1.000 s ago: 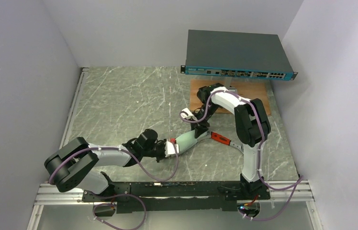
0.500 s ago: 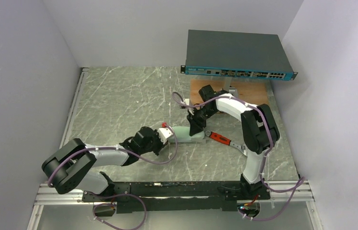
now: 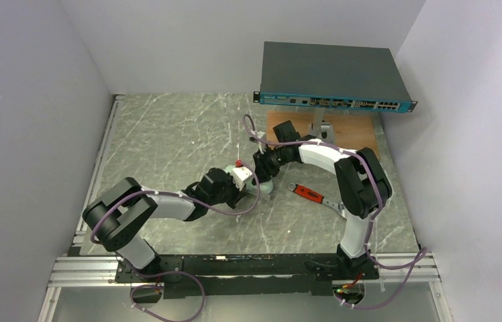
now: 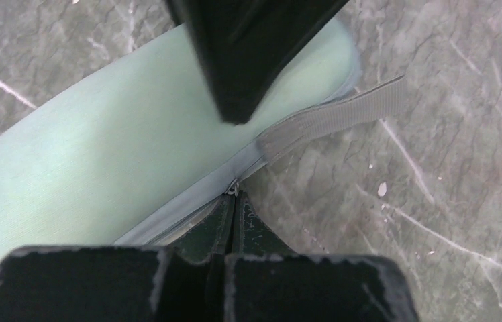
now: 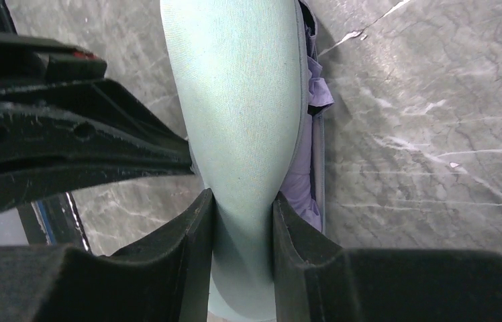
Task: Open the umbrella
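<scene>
The mint-green case point(image 5: 235, 80) lies on the marble table, and my right gripper point(image 5: 243, 208) is shut on its narrow end. Lavender fabric of the umbrella point(image 5: 300, 191) shows through the case's parted seam on the right side. My left gripper point(image 4: 235, 201) is shut on the small zipper pull at the case's grey zipper band, its fingertips point(image 4: 252, 225) pressed together. From above, the left gripper point(image 3: 243, 178) and right gripper point(image 3: 266, 169) meet over the case point(image 3: 266, 188), which the arms mostly hide. The umbrella's shaft and handle are hidden.
A grey strap point(image 4: 342, 115) trails from the case onto the table. A red-handled tool point(image 3: 309, 194) lies just right of the case. At the back right, a network switch point(image 3: 332, 77) stands above a wooden board point(image 3: 362, 131). Walls enclose the table on three sides.
My left gripper has travelled away along the case while staying shut. The right gripper has swung left with the case's end, and the case has turned under the arms.
</scene>
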Controlling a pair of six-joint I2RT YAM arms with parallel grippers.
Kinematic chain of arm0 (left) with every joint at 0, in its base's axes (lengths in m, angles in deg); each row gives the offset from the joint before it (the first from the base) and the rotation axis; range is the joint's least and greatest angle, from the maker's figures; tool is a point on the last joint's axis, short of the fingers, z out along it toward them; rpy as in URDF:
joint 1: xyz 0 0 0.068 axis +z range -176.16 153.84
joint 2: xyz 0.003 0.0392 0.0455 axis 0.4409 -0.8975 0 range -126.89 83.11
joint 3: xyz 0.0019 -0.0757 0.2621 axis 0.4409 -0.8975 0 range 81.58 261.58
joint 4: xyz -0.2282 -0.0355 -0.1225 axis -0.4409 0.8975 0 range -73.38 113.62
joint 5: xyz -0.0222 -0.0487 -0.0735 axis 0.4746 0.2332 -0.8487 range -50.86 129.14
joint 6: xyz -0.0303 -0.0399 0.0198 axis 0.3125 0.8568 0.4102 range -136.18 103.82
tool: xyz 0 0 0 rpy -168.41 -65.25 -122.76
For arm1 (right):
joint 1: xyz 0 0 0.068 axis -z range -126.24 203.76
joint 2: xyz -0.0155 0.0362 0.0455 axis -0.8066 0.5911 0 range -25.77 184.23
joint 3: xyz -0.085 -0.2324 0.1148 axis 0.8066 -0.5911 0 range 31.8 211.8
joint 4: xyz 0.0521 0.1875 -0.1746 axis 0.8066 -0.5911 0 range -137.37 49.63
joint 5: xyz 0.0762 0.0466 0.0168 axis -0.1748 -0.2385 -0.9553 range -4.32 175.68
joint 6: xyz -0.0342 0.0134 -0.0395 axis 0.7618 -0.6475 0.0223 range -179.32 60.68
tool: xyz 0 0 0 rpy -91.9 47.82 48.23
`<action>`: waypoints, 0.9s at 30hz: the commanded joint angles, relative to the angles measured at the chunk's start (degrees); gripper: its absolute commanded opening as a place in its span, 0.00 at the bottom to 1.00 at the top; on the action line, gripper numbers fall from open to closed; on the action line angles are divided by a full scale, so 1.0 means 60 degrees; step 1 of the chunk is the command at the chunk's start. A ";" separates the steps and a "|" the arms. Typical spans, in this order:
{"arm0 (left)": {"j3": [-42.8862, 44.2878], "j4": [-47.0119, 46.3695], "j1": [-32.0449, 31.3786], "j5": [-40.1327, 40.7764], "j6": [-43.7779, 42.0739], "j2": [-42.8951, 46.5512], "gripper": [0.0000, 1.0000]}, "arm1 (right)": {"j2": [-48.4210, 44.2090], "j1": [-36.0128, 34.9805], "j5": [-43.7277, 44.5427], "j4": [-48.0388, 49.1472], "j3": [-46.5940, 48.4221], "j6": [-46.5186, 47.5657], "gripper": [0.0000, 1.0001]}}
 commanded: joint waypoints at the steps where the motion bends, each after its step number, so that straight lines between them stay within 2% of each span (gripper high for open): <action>1: 0.0267 -0.0775 -0.0090 -0.0862 0.0312 0.0004 0.00 | 0.0307 -0.0068 0.0901 0.1685 -0.0163 -0.0841 0.00; 2: 0.0189 -0.0557 0.0037 -0.0967 0.0318 0.0220 0.01 | 0.0238 -0.0067 0.0793 0.1754 -0.0220 -0.0796 0.00; 3: 0.0089 -0.0267 0.0192 -0.1170 0.0354 0.0537 0.14 | 0.0185 -0.0067 0.0710 0.1744 -0.0220 -0.0741 0.00; 5: -0.0176 0.0456 0.0624 -0.1696 0.0410 0.1341 0.49 | 0.0107 -0.0070 0.0422 0.1514 -0.0114 -0.0518 0.23; 7: -0.0318 0.1492 0.1074 -0.1884 0.0322 0.2299 0.69 | -0.0016 -0.0066 0.0252 0.1269 -0.0001 -0.0281 0.56; 8: -0.0319 0.2064 0.1330 -0.1942 0.0285 0.2785 0.75 | -0.0088 -0.0069 0.0162 0.1153 0.0068 -0.0162 0.61; 11: -0.0288 0.3504 0.2134 -0.2677 0.0146 0.4021 0.81 | -0.0270 -0.0065 -0.0233 0.0804 0.0269 0.0343 0.69; 17: 0.0065 0.4923 0.3286 -0.2854 -0.0304 0.5270 0.92 | -0.0619 -0.0213 -0.1140 -0.0012 0.0474 0.1490 0.69; 19: 0.0220 0.5093 0.3650 -0.2735 -0.0335 0.5336 0.94 | -0.0792 -0.0366 -0.1304 -0.0335 0.0451 0.2114 0.67; 24: 0.0855 0.5178 0.4444 -0.2951 -0.0361 0.4874 0.91 | -0.0850 -0.0927 -0.1359 -0.1672 0.0720 0.3930 0.60; 27: 0.1247 0.5150 0.4683 -0.3127 -0.0225 0.4502 0.88 | -0.0907 -0.1177 -0.1263 -0.1899 0.0740 0.4264 0.53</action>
